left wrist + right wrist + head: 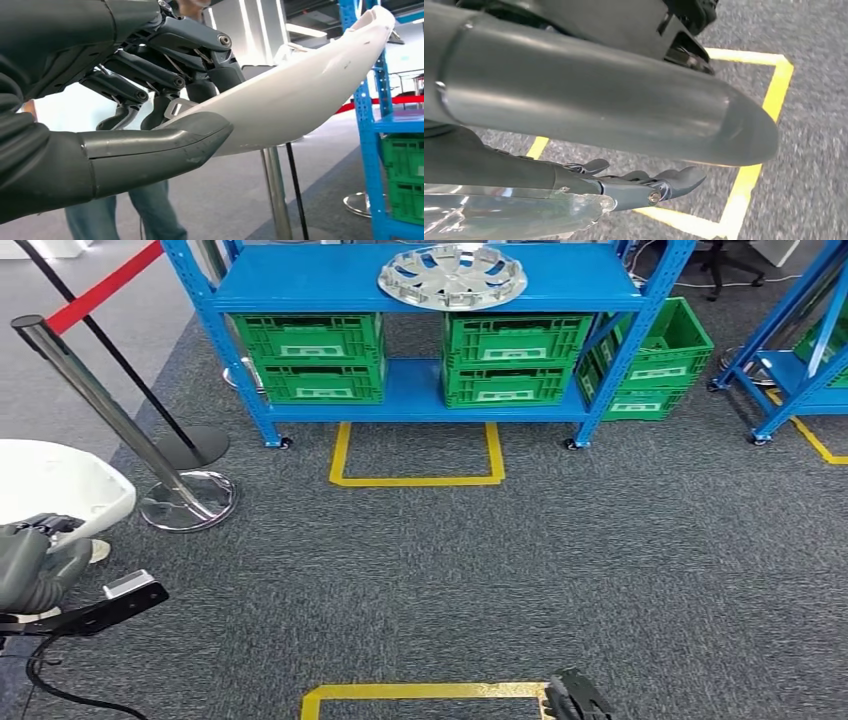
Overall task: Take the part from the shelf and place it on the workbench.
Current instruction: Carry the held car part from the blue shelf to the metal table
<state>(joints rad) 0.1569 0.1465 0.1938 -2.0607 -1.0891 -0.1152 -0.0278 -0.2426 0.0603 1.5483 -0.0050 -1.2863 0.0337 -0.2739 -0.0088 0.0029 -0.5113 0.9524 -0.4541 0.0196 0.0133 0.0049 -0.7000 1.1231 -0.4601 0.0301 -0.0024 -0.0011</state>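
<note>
Part (300, 95), white and long, sits pinched in your left hand (150, 100); right hand (644, 185) looks slack, perhaps empty.

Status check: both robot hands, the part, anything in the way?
Left robot hand gripping white part. Right robot hand hanging empty, fingers apart, over yellow floor marking. Stanchion post close on left. Blue shelf ahead, wheel cover on top.

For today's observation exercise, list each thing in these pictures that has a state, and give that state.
Left hand: grips white curved plastic part.
White curved plastic part: held off the floor.
Right hand: holds nothing, fingers apart.
Silver round wheel cover: lying flat on blue metal shelf.
Green plastic crates: stacked in twos.
</note>
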